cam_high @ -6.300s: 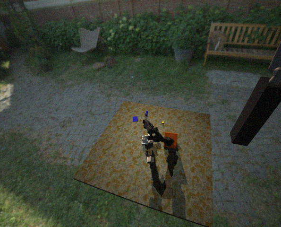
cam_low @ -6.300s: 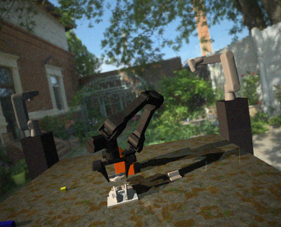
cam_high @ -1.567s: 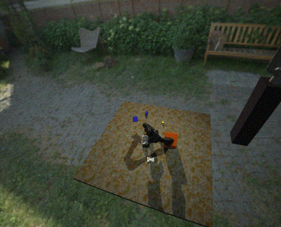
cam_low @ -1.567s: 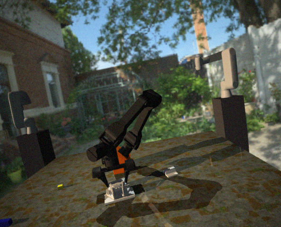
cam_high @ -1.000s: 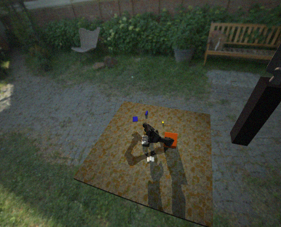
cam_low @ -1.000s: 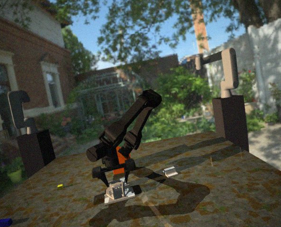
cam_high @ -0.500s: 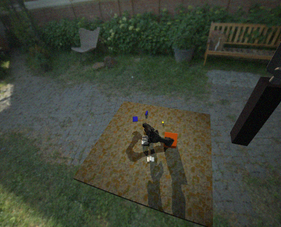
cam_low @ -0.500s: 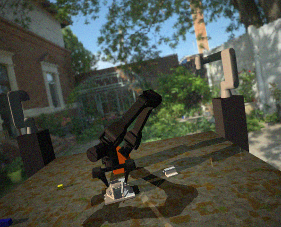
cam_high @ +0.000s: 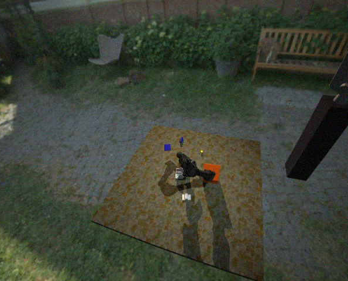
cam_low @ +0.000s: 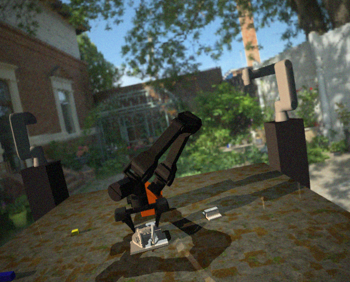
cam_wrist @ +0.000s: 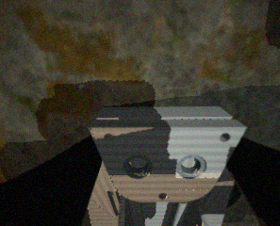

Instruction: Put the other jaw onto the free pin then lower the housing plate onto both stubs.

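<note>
Pale plate (broad edge foremost) lies crosswise between fingertips.

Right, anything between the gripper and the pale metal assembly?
Nothing visible. The gripper is right at the pale metal assembly, fingers either side. The orange block and small white piece stand clear of that gap.

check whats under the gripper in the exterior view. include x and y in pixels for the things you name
Below the gripper (cam_low: pixel 144 225) (cam_wrist: pixel 160 136) is a pale metal assembly (cam_low: pixel 147 238) (cam_wrist: pixel 163 141) on a flat base. The fingers and shadow cover parts of it, so any pins inside cannot be made out.
</note>
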`<action>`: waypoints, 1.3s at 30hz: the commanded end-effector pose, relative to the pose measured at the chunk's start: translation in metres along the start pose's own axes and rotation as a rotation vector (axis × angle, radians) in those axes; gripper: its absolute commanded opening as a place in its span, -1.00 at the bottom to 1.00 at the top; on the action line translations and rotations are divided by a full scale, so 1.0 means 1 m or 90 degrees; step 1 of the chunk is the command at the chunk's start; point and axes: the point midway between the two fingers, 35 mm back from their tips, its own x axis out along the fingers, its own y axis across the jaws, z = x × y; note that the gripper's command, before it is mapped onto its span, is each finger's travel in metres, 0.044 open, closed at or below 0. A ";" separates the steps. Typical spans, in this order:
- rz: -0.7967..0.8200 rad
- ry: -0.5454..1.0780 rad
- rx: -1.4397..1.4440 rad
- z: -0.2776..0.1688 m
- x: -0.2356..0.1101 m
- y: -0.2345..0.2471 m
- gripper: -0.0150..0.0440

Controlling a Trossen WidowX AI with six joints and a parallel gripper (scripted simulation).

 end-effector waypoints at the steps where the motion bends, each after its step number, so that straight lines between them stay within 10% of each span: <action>1: 0.000 0.000 -0.001 -0.001 0.003 0.000 0.70; 39: 0.002 0.000 0.000 -0.002 -0.035 0.001 1.00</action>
